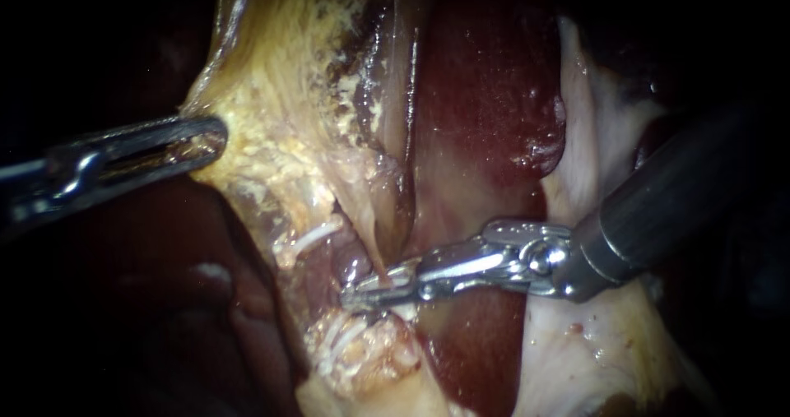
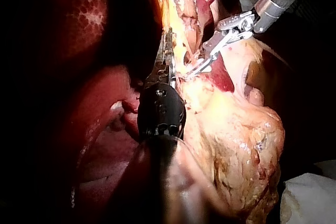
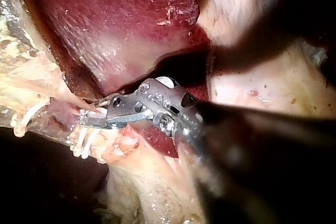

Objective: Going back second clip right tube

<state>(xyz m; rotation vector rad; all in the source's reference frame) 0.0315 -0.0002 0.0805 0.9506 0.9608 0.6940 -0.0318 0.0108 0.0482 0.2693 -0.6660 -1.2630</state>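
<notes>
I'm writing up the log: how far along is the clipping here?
Done: a curved white clip and a lower bunch of white clips sit in place. In hand: my slim silver right instrument, jaws open, lies between them; my left instrument grips yellow fatty tissue. Left: probably drawing the right instrument clear.

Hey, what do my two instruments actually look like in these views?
Left instrument: silvery metal jaws with a long slot, behind them a black wrist housing in the left wrist view. Right instrument: dark grey round shaft, a shiny silver hinged wrist with small rivets, and slim, straight silver jaws.
</notes>
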